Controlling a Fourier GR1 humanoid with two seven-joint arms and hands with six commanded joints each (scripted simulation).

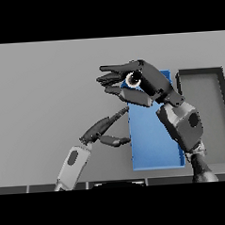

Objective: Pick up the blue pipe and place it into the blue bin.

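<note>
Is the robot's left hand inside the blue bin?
No. The left hand shows beside the blue bin's left edge, over the grey table, its fingers pointing toward the bin.

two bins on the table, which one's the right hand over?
The blue bin: the right hand sits over its far end, close to its left rim. The dark grey bin lies further right, and only the arm comes near it.

A plain grey table (42, 90) fills the whole view, evenly lit, its front edge running along the bottom.
</note>
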